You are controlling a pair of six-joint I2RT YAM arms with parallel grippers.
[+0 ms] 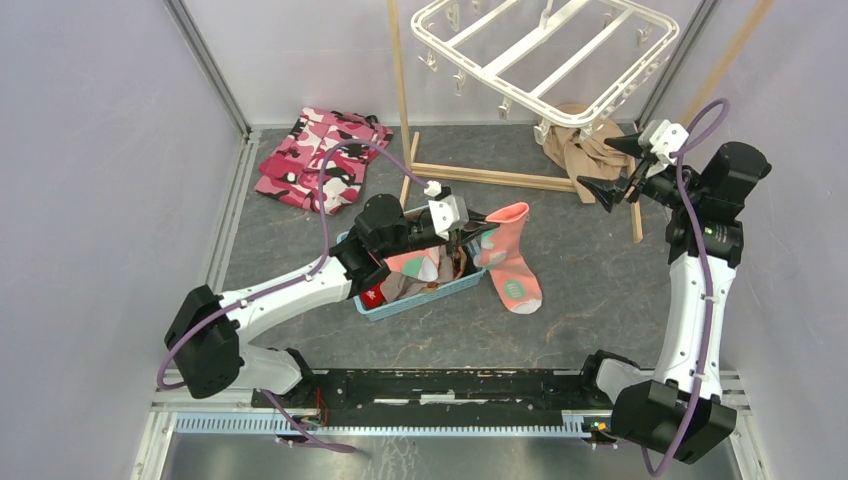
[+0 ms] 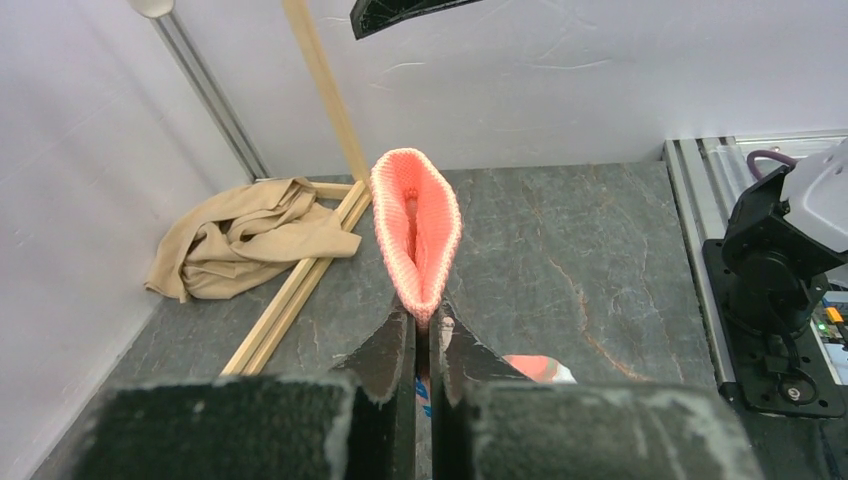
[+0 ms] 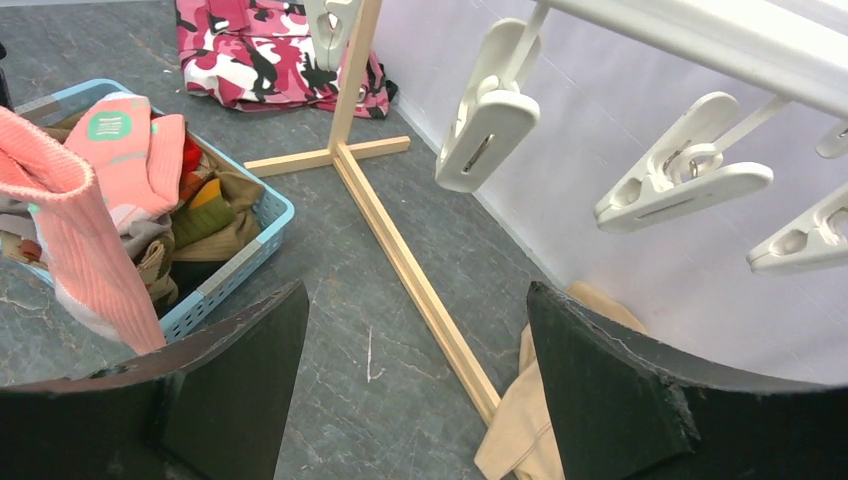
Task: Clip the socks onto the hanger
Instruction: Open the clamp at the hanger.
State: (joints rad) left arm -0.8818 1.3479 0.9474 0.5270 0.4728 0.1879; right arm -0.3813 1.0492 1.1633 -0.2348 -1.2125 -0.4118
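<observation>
One pink sock (image 1: pixel 510 270) hung beside the basket (image 1: pixel 430 295) above the table (image 1: pixel 580 300) in the top view, pinched by the left hand (image 1: pixel 462 235). The right hand (image 1: pixel 612 170) hung just below the hanger (image 1: pixel 500 75). At the left wrist, fingers (image 2: pixel 385 360) were shut on the cuff (image 2: pixel 415 230). At the right wrist, fingers (image 3: pixel 240 370) stood wide apart, empty, beside pegs (image 3: pixel 490 110).

Dark grey stone-look worktop (image 1: pixel 580 320): pink camo garment (image 1: pixel 320 160) at 11 o'clock near the back-left corner, wooden stand base (image 1: pixel 480 176) running from 12 to 2 o'clock, tan cloth (image 1: pixel 580 155) crumpled at 1 o'clock against that base. Blue basket (image 1: pixel 440 293) sits about centre, slightly toward 9 o'clock. Salmon-pink sock (image 1: pixel 512 270) has its foot end in the air above the surface, just off the basket's 3 o'clock side.
</observation>
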